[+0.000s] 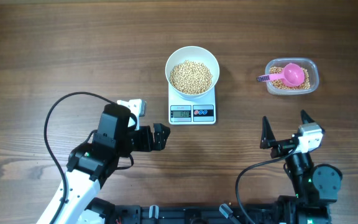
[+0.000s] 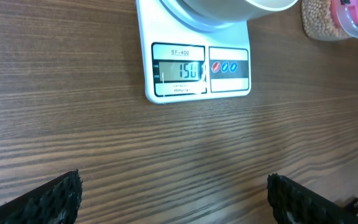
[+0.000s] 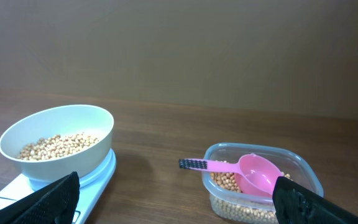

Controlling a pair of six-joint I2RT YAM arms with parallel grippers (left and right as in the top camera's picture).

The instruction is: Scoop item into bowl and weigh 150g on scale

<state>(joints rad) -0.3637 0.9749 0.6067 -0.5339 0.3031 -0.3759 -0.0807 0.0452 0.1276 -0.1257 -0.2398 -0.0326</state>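
The white bowl (image 1: 192, 59) stands on the white scale (image 1: 192, 113), filled with beige beans (image 1: 191, 76). In the left wrist view the scale's display (image 2: 178, 71) reads 150, under the bowl (image 2: 229, 9). My left gripper (image 1: 148, 123) hangs open over bare wood to the front left of the scale, its fingertips (image 2: 64, 190) wide apart and empty. At the front right my right gripper (image 1: 285, 122) is open too, with nothing between its fingers (image 3: 61, 193). It faces the bowl (image 3: 58, 140) and the tub from a distance.
A clear plastic tub (image 1: 292, 77) at the back right holds more beans and a pink scoop (image 1: 289, 75), whose handle juts left over the rim (image 3: 194, 164). Black cables loop on the table beside both arms.
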